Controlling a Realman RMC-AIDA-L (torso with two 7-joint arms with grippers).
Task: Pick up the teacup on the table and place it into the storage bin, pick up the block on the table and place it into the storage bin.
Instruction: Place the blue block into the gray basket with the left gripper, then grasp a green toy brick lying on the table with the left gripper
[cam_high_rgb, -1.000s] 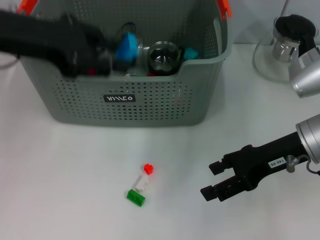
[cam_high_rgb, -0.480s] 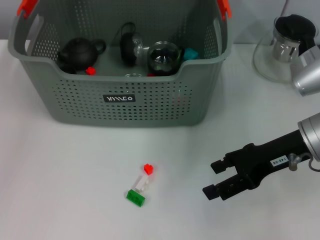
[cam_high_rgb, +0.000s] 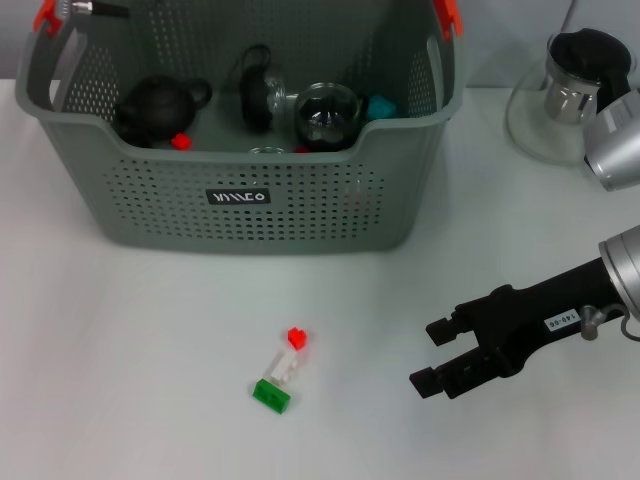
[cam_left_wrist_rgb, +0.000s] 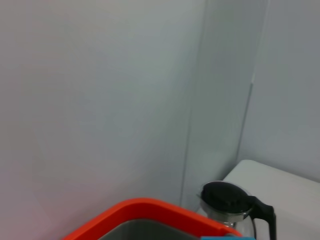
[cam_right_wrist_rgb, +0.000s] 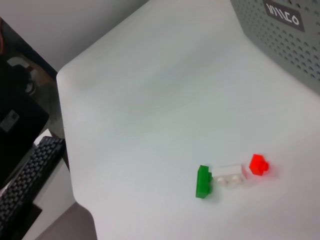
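Judging by the storage bin (cam_high_rgb: 400, 215), I think the teacup half is done: a glass cup (cam_high_rgb: 328, 115) already lies inside. What remains is the block (cam_high_rgb: 280, 372), green, white and red pieces lying on the table (cam_high_rgb: 120, 340) before the bin. My right gripper (cam_high_rgb: 441, 357) hovers near it, fingers spread, empty.

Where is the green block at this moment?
In the head view, the green block lies on the table before the storage bin, beside a white block.
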